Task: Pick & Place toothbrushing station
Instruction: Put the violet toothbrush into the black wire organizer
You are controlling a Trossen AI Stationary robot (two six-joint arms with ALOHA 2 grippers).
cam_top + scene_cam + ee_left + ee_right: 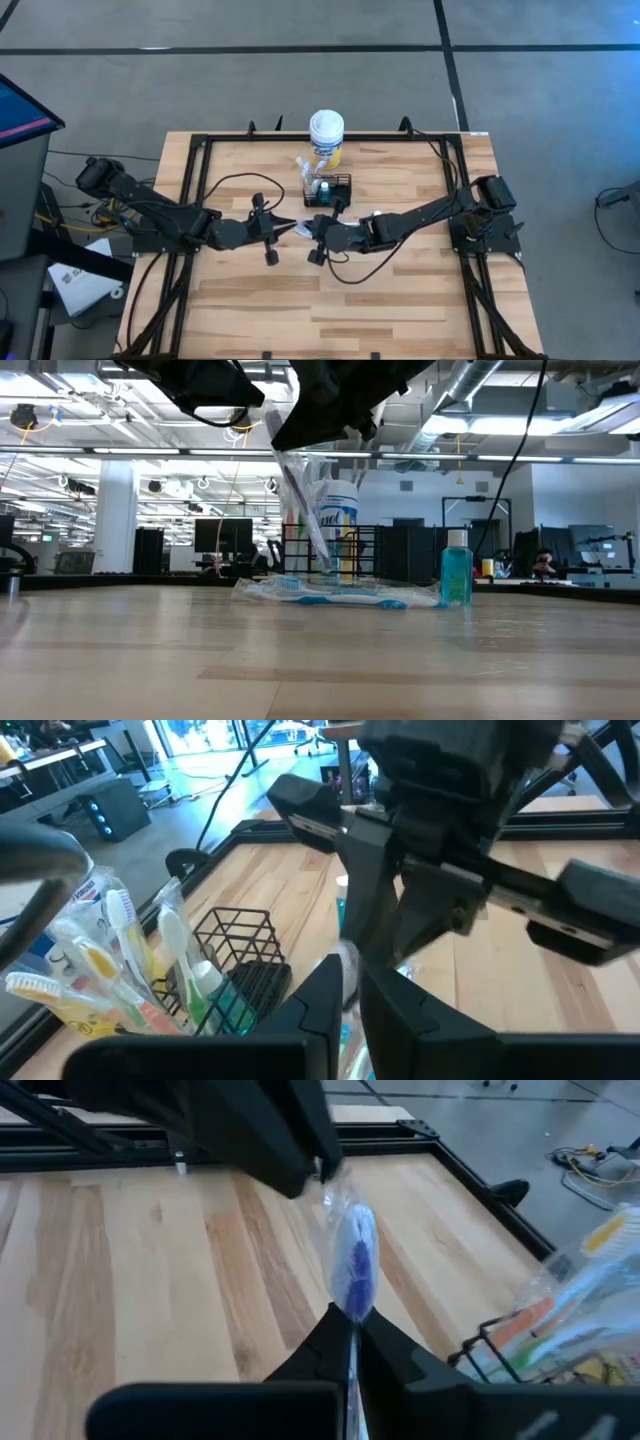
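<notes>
Wood table (260, 300) fills the lower middle of the overhead view, with both arms meeting at its middle. The wrist views show the grip: the right gripper (350, 1325) is pinched together on a clear-wrapped toothbrush (350, 1265) with a blue head, and the left gripper (350, 982) has its fingers nearly together around the same wrapper's other end (contact there is hard to judge). The low view alone shows that toothbrush hanging slanted, clear of the table.

Behind the grippers, toward the far edge, stands the toothbrushing station (330, 190), a black wire caddy with wrapped brushes in it, just beyond the right gripper. The yellow canister (327, 135) with its white lid stands right behind the caddy. In the low view another wrapped toothbrush (335, 595) lies flat before the caddy, a small blue bottle (456, 568) upright at its right end.
</notes>
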